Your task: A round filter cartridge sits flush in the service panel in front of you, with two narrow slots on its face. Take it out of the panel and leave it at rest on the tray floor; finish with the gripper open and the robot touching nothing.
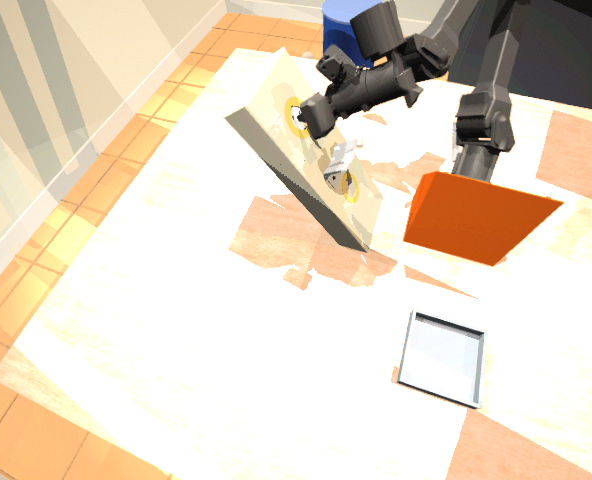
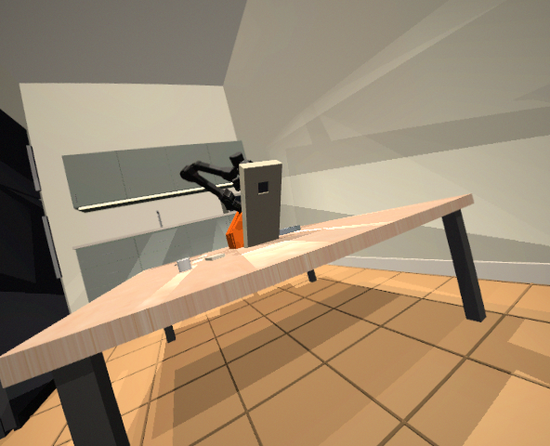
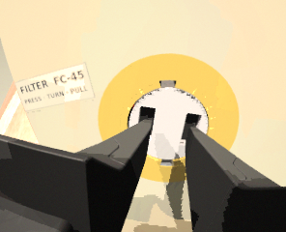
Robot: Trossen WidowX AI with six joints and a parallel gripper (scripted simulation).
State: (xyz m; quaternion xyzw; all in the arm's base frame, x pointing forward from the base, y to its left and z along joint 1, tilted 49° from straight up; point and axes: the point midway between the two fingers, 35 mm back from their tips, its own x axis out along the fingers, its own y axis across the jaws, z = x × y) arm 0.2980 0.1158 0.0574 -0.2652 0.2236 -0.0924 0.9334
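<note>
The round white filter cartridge [image 3: 168,102] [image 1: 297,121] sits in the upper opening of the upright beige service panel [image 3: 46,43] [image 1: 270,98] [image 2: 261,216], inside a yellow ring. Its two dark slots lie side by side in the wrist view, with small notches above and below the face. My gripper [image 3: 169,131] [image 1: 302,117] is partly open with nothing held between its fingers. One fingertip is at each slot; how deep they reach is hidden. The shallow grey tray [image 1: 441,361] [image 2: 290,229] lies on the table away from the panel, and it is empty.
A grey bracket [image 1: 342,156] sticks out from the panel below the cartridge, beside a second yellow ring [image 1: 356,188]. An orange block [image 1: 477,222] [image 2: 235,234] stands between the arm's lower part and the tray. A small whitish cup [image 2: 183,264] stands on the table.
</note>
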